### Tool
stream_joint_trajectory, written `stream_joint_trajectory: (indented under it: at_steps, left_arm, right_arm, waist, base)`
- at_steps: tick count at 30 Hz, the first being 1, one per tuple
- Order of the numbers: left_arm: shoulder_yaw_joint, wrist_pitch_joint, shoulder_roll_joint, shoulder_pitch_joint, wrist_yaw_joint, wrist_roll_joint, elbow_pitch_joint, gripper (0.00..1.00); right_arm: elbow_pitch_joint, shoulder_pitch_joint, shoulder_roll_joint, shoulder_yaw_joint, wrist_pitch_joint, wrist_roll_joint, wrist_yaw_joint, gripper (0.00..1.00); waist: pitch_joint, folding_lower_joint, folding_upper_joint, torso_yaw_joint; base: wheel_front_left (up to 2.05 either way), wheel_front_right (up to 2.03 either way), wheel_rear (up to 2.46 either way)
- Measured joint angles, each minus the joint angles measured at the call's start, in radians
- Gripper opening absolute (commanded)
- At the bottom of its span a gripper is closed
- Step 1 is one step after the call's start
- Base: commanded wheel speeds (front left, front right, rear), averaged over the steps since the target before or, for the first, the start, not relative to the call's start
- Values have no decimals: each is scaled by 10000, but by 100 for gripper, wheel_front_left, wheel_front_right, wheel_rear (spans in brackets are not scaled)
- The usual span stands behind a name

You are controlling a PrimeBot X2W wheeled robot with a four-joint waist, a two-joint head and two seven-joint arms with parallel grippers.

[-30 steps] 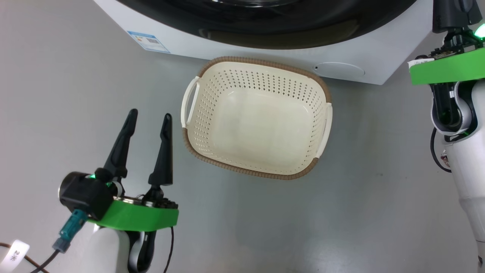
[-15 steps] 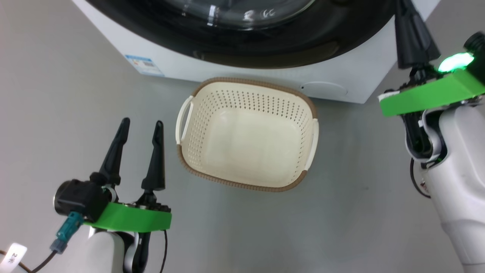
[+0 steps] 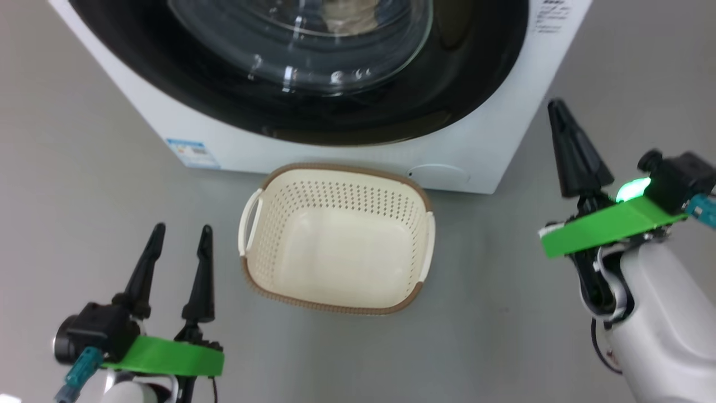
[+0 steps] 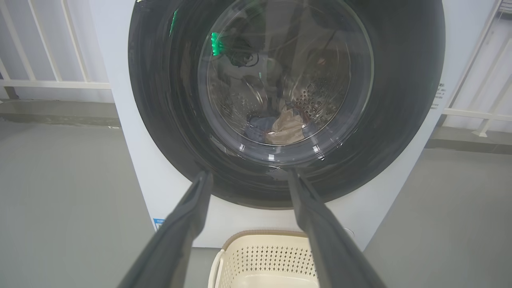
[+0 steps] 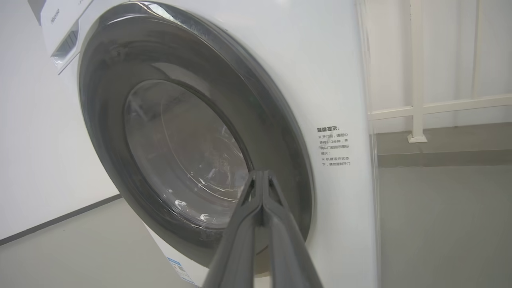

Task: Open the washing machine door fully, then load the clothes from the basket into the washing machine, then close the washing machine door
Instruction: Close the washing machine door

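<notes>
**Item 1, washing machine** [image 3: 475, 151]: white front-loader across the top of the head view, standing on a grey floor [image 3: 84, 168]. Small blue label [image 3: 193, 154] on its lower front, left of centre. Round flap [image 3: 439, 173] near its lower right corner.

**Item 2, washing machine door** [image 3: 140, 67]: glossy black ring with a domed glass centre, shut flush against the cabinet.

**Item 3, clothes** [image 4: 285, 127]: seen through the glass in the middle of the left wrist view, a cream and blue heap low in the drum.

**Item 4, basket** [image 3: 335, 193]: centre of the head view, on the floor just below the machine's front. Upright, brown rim uppermost, its whole cream bottom in sight.

**Item 5, left gripper** [image 3: 183, 229]: lower left of the head view, well left of the basket. Pale forearm at the bottom edge, green wrist plate level, fingers pointing up the frame and spread wide, holding nothing. In its wrist view they frame the door's lower rim.

**Item 6, right gripper** [image 3: 555, 109]: right side of the head view, beside the machine's right corner. Forearm rises from the lower right, green wrist plate tilted. Fingers pressed together into one point, nothing between them, aimed up the frame. In its wrist view they point at the door's lower right edge.
</notes>
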Motion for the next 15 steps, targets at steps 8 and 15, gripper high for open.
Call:
stream_joint_trajectory:
  at_steps: [8, 15]
  left_arm:
    - [211, 0, 339, 542, 0, -2, 88, 100]
    - [447, 0, 598, 1006, 0, -6, 130, 100]
  right_arm:
    - [-58, 1058, 67, -257, 31, -15, 0, 24]
    - [-130, 1784, 94, -454, 31, -247, -23, 100]
  waist:
    - [-668, 0, 0, -570]
    - [-1212, -1, 0, -1073]
  base:
    - [0, 0, 0]
    - [0, 0, 0]
